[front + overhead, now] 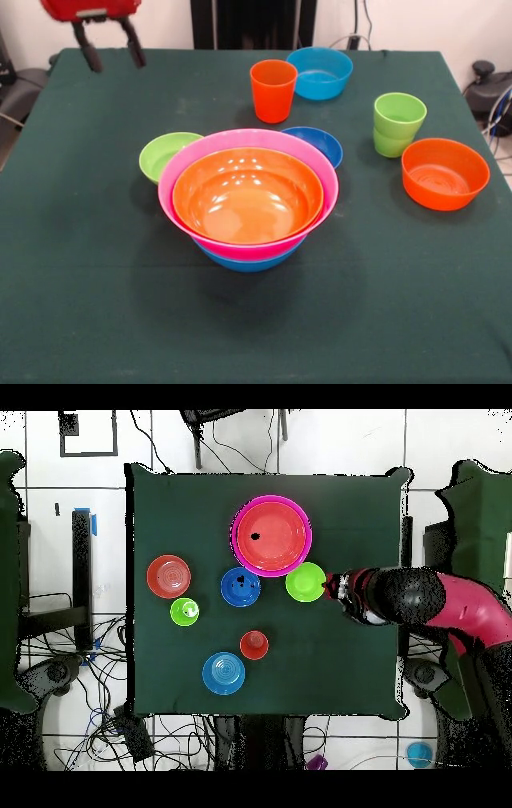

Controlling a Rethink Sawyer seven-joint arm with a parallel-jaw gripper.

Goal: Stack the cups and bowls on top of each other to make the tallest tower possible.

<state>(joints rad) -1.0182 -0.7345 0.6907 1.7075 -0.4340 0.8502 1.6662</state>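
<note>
Tower (248, 200) of nested large bowls stands near the middle of the surface (96, 304): an orange bowl (246, 196) sits inside a pink bowl (180, 172), and a blue bowl (248, 261) shows only as a rim below them. From left to right in the front view, the end effector (110, 44) hangs empty above the far left corner with its two dark fingers (88, 48) spread apart; a small lime green bowl (164, 154) sits just beside the tower's left side; an orange cup (273, 90) stands upright behind the tower; a dark blue bowl (320, 142) is partly hidden behind the pink rim; a light blue bowl (320, 72) sits near the far edge; two lime green cups (398, 124) are nested one in the other; a small orange bowl (445, 173) rests near the right edge. The front view alone shows the blue base of the tower and the nesting of the green cups. The overhead view shows the tower (271, 536) only as pink and orange rings, and the green cups (184, 612) as a single disc; it alone shows the red and black arm (440, 602) reaching in over the surface's right edge beside the lime green bowl (305, 582). The surface carries a dark green cloth. The floor (340, 444) has pale tiles, and loose cables (70, 684) lie round the surface.
</note>
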